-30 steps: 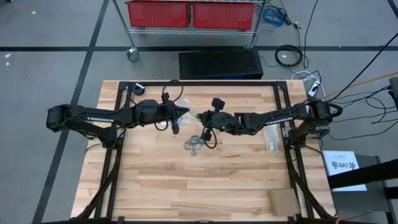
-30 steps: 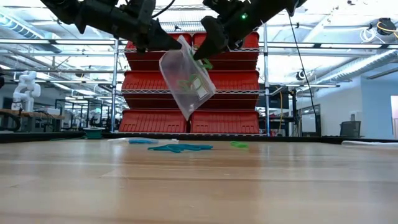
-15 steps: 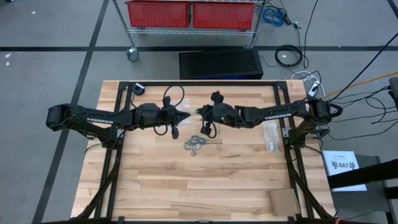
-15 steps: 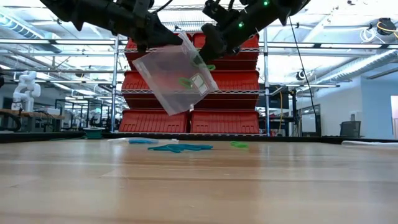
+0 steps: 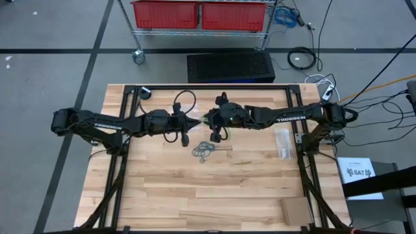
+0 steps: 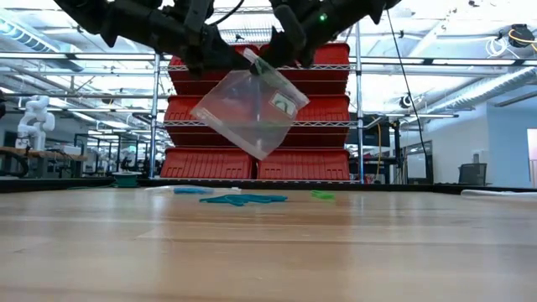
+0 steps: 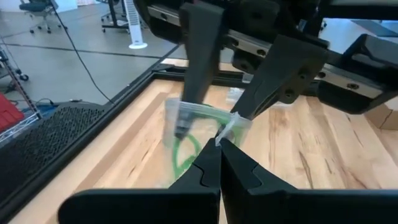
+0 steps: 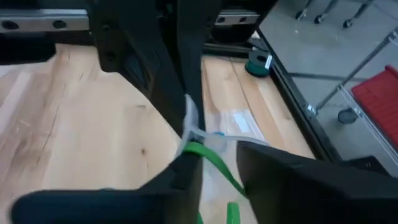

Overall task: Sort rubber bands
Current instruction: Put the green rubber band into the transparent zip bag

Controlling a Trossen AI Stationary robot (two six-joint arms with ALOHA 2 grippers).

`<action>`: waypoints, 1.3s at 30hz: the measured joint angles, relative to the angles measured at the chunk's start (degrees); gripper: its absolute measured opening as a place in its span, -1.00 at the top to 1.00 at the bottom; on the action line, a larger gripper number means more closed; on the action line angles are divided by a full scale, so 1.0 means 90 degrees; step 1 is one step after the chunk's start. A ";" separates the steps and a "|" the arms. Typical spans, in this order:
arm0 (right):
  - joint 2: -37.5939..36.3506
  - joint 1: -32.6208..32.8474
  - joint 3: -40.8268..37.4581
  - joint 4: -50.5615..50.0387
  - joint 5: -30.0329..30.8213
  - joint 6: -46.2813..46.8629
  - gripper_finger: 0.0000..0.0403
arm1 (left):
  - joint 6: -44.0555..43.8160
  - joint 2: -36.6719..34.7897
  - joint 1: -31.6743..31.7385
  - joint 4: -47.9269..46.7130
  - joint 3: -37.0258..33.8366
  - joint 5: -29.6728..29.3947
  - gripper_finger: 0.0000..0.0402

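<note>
The clear bag (image 6: pixel 249 113) has swung up from a steep hang a second ago to a flatter tilt, its mouth now raised toward the two arms — and the right end effector (image 5: pixel 209 119) has stayed at the bag's mouth, its fingers (image 8: pixel 186 171) now parted a little with a green rubber band (image 8: pixel 211 162) draped over one of them, where they were pressed together a moment before. That reads as a release in progress: the green band is being handed into the bag, one more loop sorted.

The left end effector (image 5: pixel 194 121) is clamped on the bag's top edge, jaws together, holding it aloft over the surface (image 5: pixel 162 188). The green band sits right at the bag's mouth, touching the right fingers; whether it has dropped inside cannot be told.

Below the bag, the remaining rubber bands (image 5: pixel 204 151) lie in a loose pile on the surface, near the bag but well clear of both end effectors — they await sorting.
</note>
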 joint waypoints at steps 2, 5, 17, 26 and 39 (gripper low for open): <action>0.0000 0.0002 0.0074 -0.0244 0.0050 0.0010 0.37 | 0.0010 0.0043 0.0000 0.0071 0.0000 0.0073 1.00; 0.0000 0.0005 0.0236 -0.0705 0.0030 0.0005 0.22 | 0.0012 0.0057 -0.0029 0.0128 0.0000 0.0101 1.00; 0.0000 0.0005 0.1229 -0.2614 0.0029 -0.0207 0.12 | 0.0003 0.0059 -0.0029 0.0128 0.0000 0.0124 1.00; 0.0000 -0.0256 0.1575 -0.3518 -0.0040 -0.0230 0.12 | 0.0000 0.0059 -0.0034 0.0096 0.0000 0.0311 1.00; 0.0002 -0.0432 0.1583 -0.3688 -0.0991 0.0098 0.13 | 0.0001 0.0542 -0.0034 0.0554 0.0000 0.0313 1.00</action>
